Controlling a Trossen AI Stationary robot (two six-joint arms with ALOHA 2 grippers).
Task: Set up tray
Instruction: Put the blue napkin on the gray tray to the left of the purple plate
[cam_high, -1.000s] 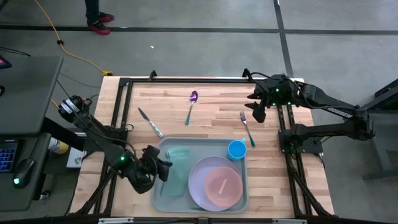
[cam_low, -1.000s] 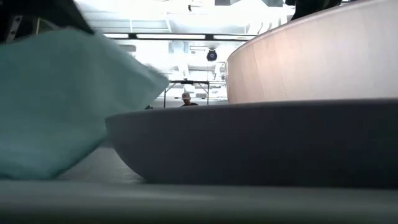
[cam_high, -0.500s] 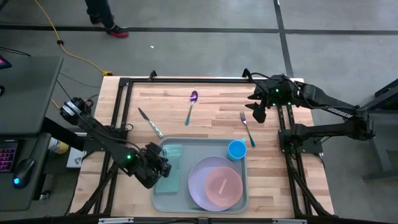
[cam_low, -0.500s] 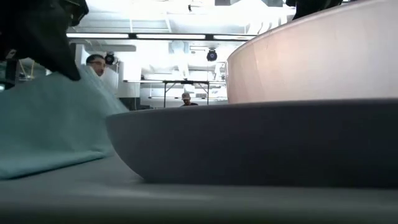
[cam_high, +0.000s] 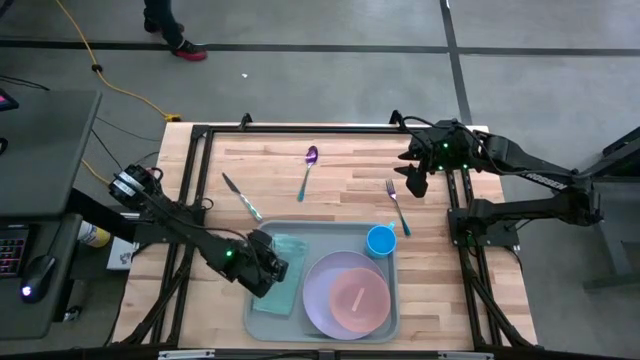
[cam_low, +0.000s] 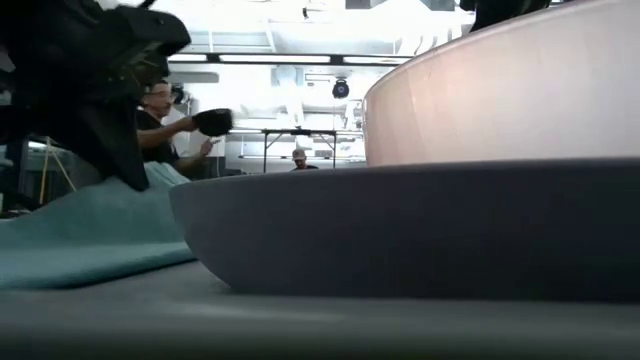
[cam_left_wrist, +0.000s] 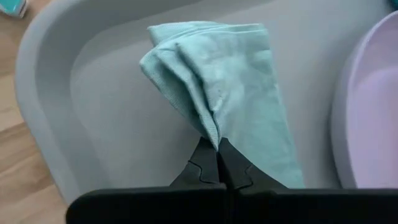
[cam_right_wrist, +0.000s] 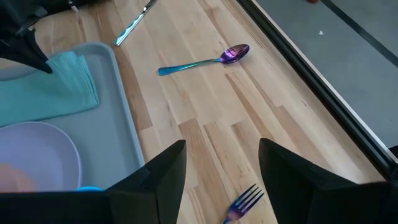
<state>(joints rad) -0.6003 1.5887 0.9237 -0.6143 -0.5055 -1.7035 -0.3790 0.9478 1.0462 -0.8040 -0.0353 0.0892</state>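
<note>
High view: left gripper (cam_high: 268, 268) over tray (cam_high: 385, 325) left part

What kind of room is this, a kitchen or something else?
Probably a robotics lab or workshop, not a kitchen: a bare concrete floor with a yellow cable across it, a wooden table in a black metal frame, and open ceiling lights beyond.

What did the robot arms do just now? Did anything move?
The left gripper moved right along the tray, farther over the teal napkin, shut on the napkin's fold. The napkin now lies flatter. The right gripper, plate, cup, fork, spoon and knife stayed put.
</note>
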